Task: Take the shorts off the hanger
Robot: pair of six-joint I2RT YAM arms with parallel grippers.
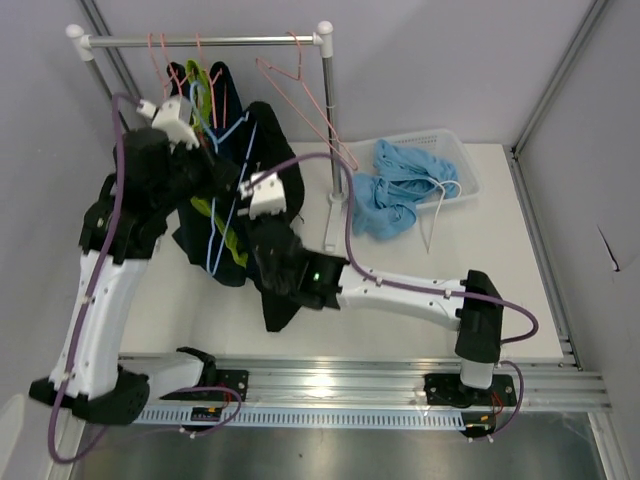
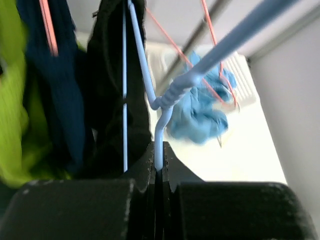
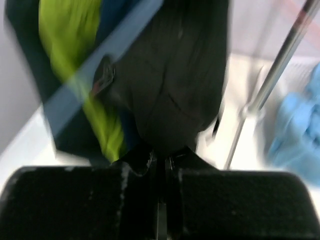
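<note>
- Pinching the thin wire neck of the light blue hanger (image 2: 144,70), my left gripper (image 2: 159,169) has its jaws pressed together on it, just below the twisted part.
- My right gripper (image 3: 161,159) is closed tightly partway up the black shorts (image 3: 180,85), which hang against that hanger.
- The lime green shorts (image 2: 12,100) and the navy shorts (image 2: 60,100) hang just beside the black pair and touch it.
- All this cloth is crowded under the middle and right part of the rail (image 1: 200,41), between the left wall and the upright post (image 1: 328,110). Pink hangers (image 1: 290,75) sit on the rail near the post.
- The light blue shorts (image 1: 395,190) lie in the white basket (image 1: 462,155) at the far right and spill over its near-left edge.
- Bare table (image 1: 480,240) shows on the near side of the basket, between the post and the right wall frame.
</note>
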